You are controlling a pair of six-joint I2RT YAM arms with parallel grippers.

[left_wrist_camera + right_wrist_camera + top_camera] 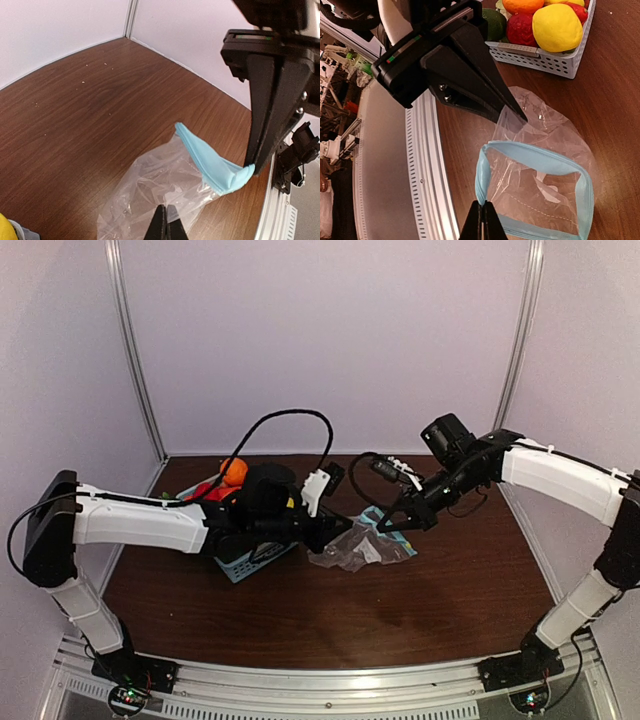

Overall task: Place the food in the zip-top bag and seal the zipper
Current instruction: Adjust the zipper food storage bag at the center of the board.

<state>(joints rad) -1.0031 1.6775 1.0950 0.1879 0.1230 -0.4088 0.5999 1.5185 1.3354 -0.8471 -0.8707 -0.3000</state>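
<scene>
Both tools are clamped fully shut on the zip-top bag [550,135], which is held above the worktop [610,100] with its mouth standing open. The right tool [482,217] pinches the light-blue zipper [535,156], and the left tool [166,222] nips the clear film beyond it. Farther back on the left, the food [557,25] sits heaped in a lattice basket [540,57] beside the bag.

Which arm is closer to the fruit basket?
Left. The left end effector pinches the bag right beside the basket. The right end effector pinches the zipper on the bag's side away from the basket.
</scene>
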